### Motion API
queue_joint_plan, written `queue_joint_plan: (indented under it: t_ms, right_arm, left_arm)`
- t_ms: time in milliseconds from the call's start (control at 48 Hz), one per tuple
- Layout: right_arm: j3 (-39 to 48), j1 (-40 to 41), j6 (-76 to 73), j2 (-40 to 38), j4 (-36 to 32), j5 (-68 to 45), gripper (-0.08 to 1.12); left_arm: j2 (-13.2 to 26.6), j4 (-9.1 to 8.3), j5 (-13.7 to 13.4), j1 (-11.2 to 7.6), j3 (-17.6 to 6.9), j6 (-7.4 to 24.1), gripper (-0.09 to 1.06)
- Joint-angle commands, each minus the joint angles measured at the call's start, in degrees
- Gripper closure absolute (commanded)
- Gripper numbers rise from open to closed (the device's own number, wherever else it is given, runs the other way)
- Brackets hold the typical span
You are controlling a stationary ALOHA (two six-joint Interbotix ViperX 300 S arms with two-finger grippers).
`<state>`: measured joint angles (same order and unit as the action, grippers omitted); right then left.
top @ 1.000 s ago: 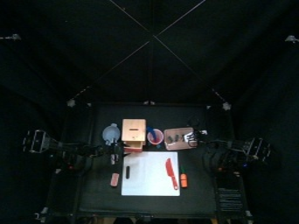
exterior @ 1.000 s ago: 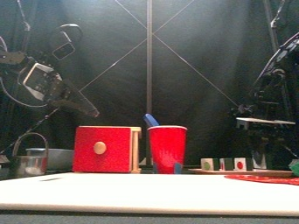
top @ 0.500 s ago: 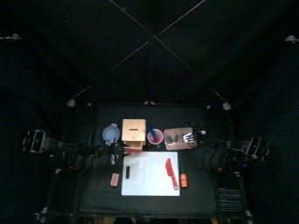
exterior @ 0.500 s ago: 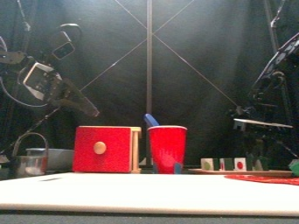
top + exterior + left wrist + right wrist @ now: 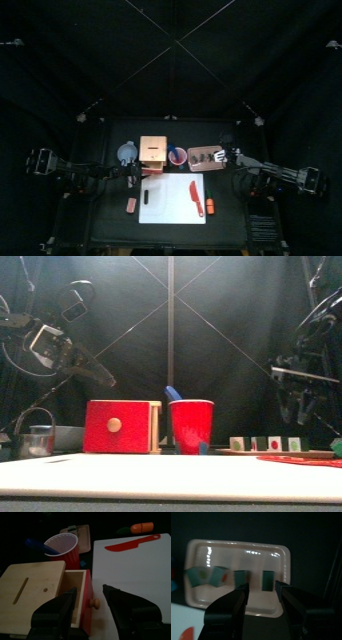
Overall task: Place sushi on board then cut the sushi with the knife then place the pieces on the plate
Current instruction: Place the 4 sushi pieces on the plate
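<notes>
Several dark green sushi pieces [image 5: 241,577] stand in a row on the pink tray [image 5: 271,550], also seen low at the right in the front view as sushi pieces [image 5: 257,443]. My right gripper [image 5: 262,592] hangs open above the tray's near edge, holding nothing; from above the right gripper [image 5: 226,155] is beside the tray [image 5: 205,157]. A red knife [image 5: 195,194] lies on the white board [image 5: 171,208]. My left gripper [image 5: 92,599] is open in front of the wooden box [image 5: 30,594], higher than its wooden drawer knob [image 5: 95,603].
A red cup [image 5: 177,155] with a blue knife [image 5: 40,546] stands between box and tray. A blue-grey bowl [image 5: 127,151] sits left of the box, with a metal pot [image 5: 38,440] at far left. An orange toy [image 5: 210,207] lies right of the board, and a red piece [image 5: 131,205] to its left.
My right arm has lifted, bringing its gripper higher and over the tray's edge. The left gripper has barely shifted.
</notes>
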<state>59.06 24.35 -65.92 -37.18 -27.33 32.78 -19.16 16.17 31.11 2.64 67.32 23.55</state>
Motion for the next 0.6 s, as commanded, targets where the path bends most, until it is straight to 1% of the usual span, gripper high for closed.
queue_joint_plan:
  t_ms: [21,146,250,333,500,604]
  right_arm:
    - [-0.3,-11.7,0.0,-3.6,-0.4,-8.9,0.22]
    - [-1.3,-23.5,-0.1,-1.8,-0.4,-19.5,0.22]
    - [-4.1,-29.0,0.1,2.5,-0.5,-23.5,0.22]
    - [-7.1,-30.7,0.4,7.1,-2.8,-24.5,0.22]
    - [-13.3,-30.8,-0.2,16.7,-14.0,-27.1,0.22]
    - [-15.8,-30.7,0.0,20.1,-16.1,-27.2,0.22]
  left_arm:
    - [-0.3,0.09,0.2,0.09,-1.4,0.0,0.13]
    - [-0.2,0.09,0.3,-0.09,-1.6,-0.1,0.13]
    - [0.2,0.09,0.2,-0.09,-1.8,-0.1,0.13]
    - [0.4,0.09,0.2,0.0,-2.2,-0.1,0.13]
    - [1.2,0.09,0.2,0.44,-2.3,0.0,0.13]
    - [1.5,0.0,0.2,0.79,-2.8,0.1,0.13]
